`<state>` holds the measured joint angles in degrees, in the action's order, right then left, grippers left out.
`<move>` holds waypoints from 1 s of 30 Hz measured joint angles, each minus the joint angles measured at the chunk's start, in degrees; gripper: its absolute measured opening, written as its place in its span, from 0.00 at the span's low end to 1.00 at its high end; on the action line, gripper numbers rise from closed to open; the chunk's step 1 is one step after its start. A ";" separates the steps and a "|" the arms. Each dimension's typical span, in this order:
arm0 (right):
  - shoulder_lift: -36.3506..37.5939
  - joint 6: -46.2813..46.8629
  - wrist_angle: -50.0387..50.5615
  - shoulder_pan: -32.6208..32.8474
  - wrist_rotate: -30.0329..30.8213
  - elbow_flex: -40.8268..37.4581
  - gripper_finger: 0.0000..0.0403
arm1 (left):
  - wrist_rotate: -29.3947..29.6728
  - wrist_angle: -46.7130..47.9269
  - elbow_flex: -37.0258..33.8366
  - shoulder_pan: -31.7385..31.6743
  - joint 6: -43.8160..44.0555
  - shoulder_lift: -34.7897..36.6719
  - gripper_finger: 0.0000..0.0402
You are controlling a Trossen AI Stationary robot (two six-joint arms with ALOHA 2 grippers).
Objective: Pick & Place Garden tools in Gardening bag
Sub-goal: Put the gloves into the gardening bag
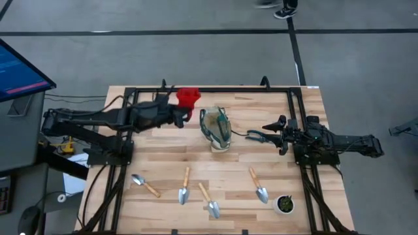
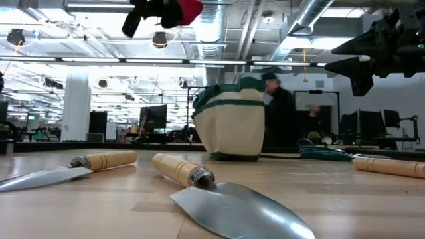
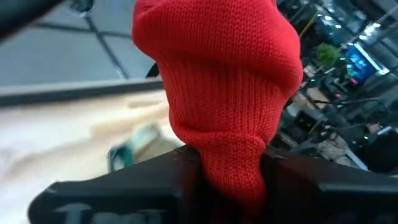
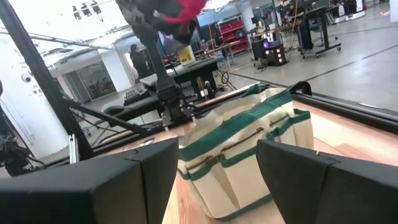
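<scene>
My left gripper [image 1: 185, 112] squeezes tight on the red knit glove [image 1: 188, 96], high above the table [image 1: 163, 156] near its far edge. The gardening bag [image 1: 216, 129] stands in the middle. My right gripper [image 1: 256, 136] waits beside the bag with fingers half open

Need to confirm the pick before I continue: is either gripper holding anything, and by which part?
The left gripper pinches the red knitted fabric item by its narrow lower end, lifted off the table. The right gripper is open, holding nothing.
</scene>
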<state>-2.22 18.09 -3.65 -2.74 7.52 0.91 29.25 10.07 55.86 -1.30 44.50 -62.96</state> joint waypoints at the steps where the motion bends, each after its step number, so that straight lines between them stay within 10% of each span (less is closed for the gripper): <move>1: -0.02 0.00 0.03 -0.01 0.01 0.00 0.52 | -0.74 0.10 1.64 -0.34 -2.25 -1.28 0.11; 11: -0.02 0.00 0.37 0.00 0.01 0.00 0.52 | -18.94 1.76 15.92 -1.98 -43.08 -16.69 0.11; 20: -0.01 0.02 0.92 0.02 0.03 0.00 0.50 | -21.66 3.79 17.41 -6.15 -52.21 -25.29 0.11; 30: 0.00 1.44 1.26 0.00 0.04 0.00 0.47 | -24.98 5.61 17.41 -8.16 -88.43 -28.19 0.11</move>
<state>-2.22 19.53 -2.39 -2.74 7.55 0.91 4.27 15.69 73.28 -9.47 -43.93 -91.15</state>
